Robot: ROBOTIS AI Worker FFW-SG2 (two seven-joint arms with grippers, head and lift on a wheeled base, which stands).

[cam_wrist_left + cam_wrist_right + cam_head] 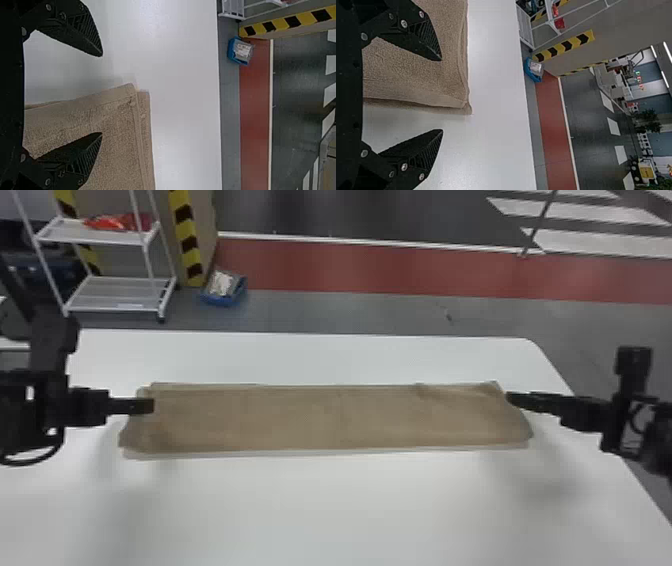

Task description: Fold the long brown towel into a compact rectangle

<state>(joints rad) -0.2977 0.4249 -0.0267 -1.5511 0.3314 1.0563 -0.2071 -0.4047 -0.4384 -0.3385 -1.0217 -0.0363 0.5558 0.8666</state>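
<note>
Head view: nearest is white table (325, 510), then the towel (340, 417), a flat strip running left to right, its layers slightly offset along the near edge. At its left and right ends, towards the far edge, are left gripper (152, 406) and right gripper (509, 396), both spread wide, holding nothing. Lengthwise folding looks done; shortening seems next, which calls for pinching all layers at an end and carrying it inward. Farther off: blue bin (223, 297), white rack (117, 309).

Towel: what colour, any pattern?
The towel is plain light brown, no pattern visible; best seen in the left wrist view.
</note>
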